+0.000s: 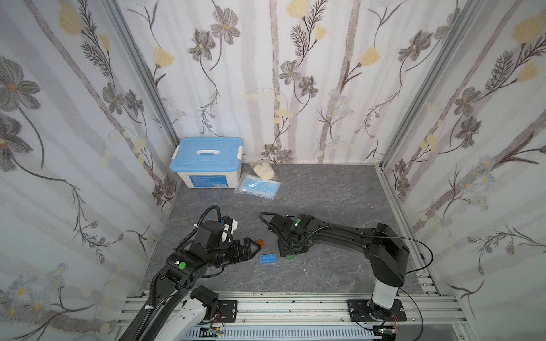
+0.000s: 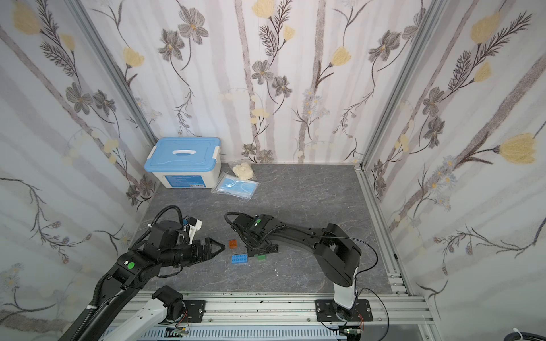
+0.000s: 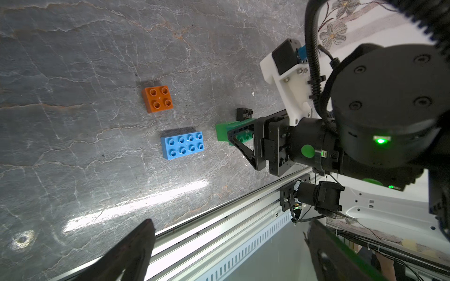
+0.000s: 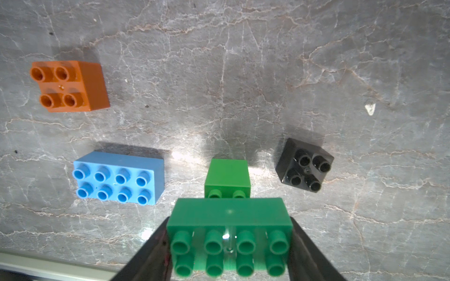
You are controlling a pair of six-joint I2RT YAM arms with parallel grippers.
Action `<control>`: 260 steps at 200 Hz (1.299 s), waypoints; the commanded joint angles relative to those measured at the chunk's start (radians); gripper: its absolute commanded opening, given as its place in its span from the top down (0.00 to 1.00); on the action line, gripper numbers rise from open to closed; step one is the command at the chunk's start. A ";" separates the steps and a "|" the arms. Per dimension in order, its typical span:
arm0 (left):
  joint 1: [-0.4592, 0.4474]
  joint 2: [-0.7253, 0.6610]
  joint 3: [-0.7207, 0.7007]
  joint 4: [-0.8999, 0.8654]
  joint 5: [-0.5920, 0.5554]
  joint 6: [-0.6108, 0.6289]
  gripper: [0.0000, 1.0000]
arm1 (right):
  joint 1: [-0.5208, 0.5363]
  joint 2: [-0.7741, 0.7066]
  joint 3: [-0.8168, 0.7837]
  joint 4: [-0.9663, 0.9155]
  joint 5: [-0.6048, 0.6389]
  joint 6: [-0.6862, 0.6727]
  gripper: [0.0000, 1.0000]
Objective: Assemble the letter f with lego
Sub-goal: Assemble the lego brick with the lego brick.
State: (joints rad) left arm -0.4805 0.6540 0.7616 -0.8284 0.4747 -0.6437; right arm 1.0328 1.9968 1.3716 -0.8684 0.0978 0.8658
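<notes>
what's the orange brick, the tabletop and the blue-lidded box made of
The orange brick looks like hard moulded plastic, glossy: crisp edges, hollow studs, small highlights. The tabletop is grey with pale veins and a sheen: stone or a printed laminate, cannot tell. The blue-lidded box is probably smooth plastic: moulded lid, white handle, white body with a label.

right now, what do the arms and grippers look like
The left arm and right arm are black with white lower links, round green stickers and ribbed black cables. The left gripper and right gripper have black triangular fingers.
</notes>
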 commanded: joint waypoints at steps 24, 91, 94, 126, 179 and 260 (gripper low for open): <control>0.002 0.004 -0.005 0.015 0.011 0.013 0.00 | -0.001 0.004 0.002 -0.004 0.014 0.016 0.40; 0.008 0.000 -0.005 0.021 0.009 0.012 0.00 | -0.001 0.019 0.004 0.003 0.007 0.028 0.41; 0.008 -0.001 -0.005 0.021 0.008 0.012 0.00 | -0.001 0.019 0.004 0.003 0.006 0.029 0.41; 0.010 -0.005 -0.007 0.021 0.008 0.012 0.00 | -0.002 0.024 0.007 0.002 0.006 0.029 0.40; 0.014 -0.005 -0.009 0.022 0.005 0.010 0.00 | -0.001 0.034 0.006 0.006 0.004 0.025 0.41; 0.019 0.001 -0.009 0.021 0.005 0.010 0.00 | -0.002 0.033 -0.029 0.046 -0.002 0.013 0.42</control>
State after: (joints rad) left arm -0.4637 0.6525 0.7540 -0.8246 0.4747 -0.6430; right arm 1.0321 2.0178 1.3605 -0.8494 0.1005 0.8734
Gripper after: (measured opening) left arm 0.997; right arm 0.648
